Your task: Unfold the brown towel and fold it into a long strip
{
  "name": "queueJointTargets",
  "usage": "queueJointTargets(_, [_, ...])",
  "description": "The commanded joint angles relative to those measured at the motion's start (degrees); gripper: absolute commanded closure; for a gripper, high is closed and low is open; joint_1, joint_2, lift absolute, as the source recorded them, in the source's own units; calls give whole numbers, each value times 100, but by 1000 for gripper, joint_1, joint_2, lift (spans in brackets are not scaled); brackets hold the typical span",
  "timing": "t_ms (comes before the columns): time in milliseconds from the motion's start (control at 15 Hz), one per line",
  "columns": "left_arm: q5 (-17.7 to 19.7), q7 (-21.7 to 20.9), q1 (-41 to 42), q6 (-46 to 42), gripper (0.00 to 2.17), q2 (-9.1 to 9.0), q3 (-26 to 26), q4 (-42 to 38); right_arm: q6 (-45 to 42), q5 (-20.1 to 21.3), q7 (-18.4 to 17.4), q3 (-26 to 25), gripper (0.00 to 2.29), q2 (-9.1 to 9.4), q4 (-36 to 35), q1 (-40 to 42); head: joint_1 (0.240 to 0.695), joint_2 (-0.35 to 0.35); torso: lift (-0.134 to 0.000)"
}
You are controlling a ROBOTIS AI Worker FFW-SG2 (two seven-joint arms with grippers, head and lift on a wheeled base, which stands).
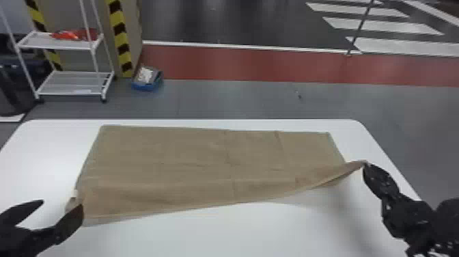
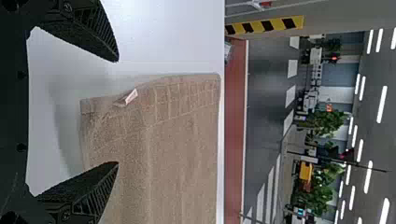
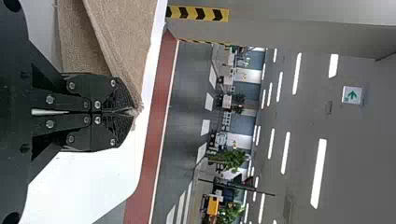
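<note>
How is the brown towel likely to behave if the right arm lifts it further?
The brown towel will probably hang floppy, since its edge already sags from the raised corner at the right gripper. It seems unlikely to slip out, as those jaws are closed on the cloth.

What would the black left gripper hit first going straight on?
Probably the brown cloth towel, at its left end near the small pale tag; the left gripper, fingers open, points that way. Its height is unclear, so it might pass over.
</note>
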Motion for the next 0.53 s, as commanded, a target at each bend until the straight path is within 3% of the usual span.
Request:
queueJointTargets(0, [0,-164,-74,-387,157,-20,-40,396,35,-7,0,12,1423,15,-41,34,695,-123,-125])
queueJointTargets(133, [0,-463,-162,-405,215,-11,-40,624,53,-7,0,-15,1423,15,-68,69,695,-119,-125])
queueJointTargets(467, [0,-744,-364,-405,252,-11,-5,1055,123,2,9,-50,1423,15,-94,69,695,-124,-125])
